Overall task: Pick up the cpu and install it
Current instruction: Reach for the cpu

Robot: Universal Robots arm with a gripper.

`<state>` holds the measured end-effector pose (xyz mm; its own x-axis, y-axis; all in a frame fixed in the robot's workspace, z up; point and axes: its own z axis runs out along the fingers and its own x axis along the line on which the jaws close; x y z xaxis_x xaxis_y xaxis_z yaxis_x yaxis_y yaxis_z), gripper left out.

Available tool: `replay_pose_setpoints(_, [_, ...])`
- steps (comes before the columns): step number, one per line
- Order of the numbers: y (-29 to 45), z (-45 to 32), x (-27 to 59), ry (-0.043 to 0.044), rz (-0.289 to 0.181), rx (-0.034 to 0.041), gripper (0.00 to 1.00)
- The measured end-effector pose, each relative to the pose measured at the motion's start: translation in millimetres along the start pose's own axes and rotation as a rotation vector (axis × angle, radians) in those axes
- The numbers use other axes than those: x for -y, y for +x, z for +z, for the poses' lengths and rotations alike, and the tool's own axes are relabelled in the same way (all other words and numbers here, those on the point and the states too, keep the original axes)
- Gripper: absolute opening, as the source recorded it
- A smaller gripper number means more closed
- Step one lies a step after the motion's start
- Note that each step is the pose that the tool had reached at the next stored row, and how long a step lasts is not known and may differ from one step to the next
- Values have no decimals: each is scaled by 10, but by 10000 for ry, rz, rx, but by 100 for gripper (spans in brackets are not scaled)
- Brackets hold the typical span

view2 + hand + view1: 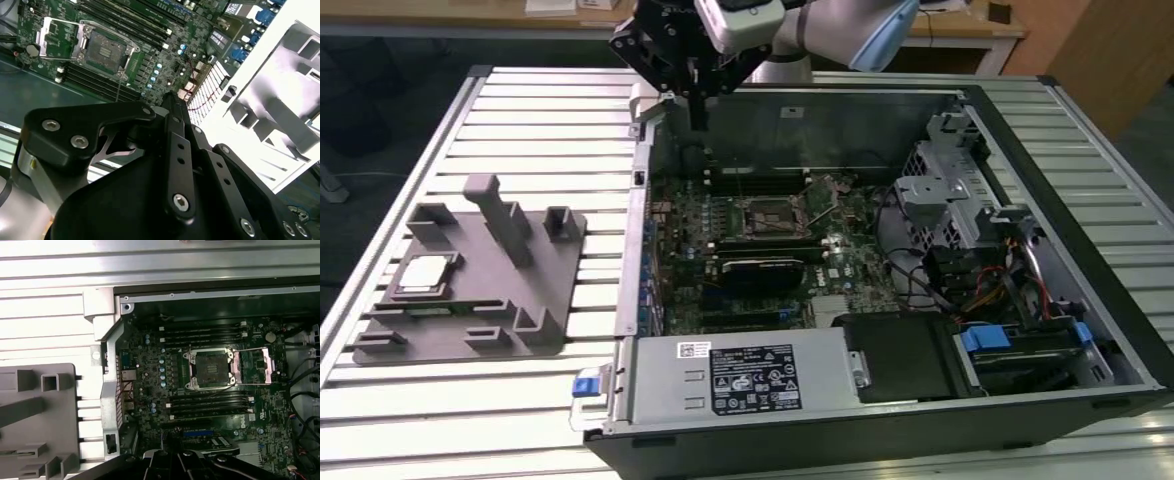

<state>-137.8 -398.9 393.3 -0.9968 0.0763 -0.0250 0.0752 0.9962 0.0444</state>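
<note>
Robot's black hand, clenched and empty, hangs over a corner of the dark metal computer case, and the small silvery-grey square cpu lies well apart toward the exterior view's left.

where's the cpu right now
In the exterior view the cpu lies on the grey holder block at the exterior view's left, on the slatted table, outside the open computer case.

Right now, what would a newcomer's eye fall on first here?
The open computer case takes up the middle and right of the exterior view, its motherboard socket open and empty. The gripper hangs above the case's far edge, while the cpu lies on the grey holder at the exterior view's left.
</note>
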Motion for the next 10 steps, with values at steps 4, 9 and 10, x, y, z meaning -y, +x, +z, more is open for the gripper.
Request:
replay_pose_setpoints(4, [83,-3,6,0,-2,5,11])
replay_pose_setpoints(9, [189,-5,14,-1,-1,11,11])
replay_pose_setpoints(10, [213,-6,16,-1,-1,12,11])
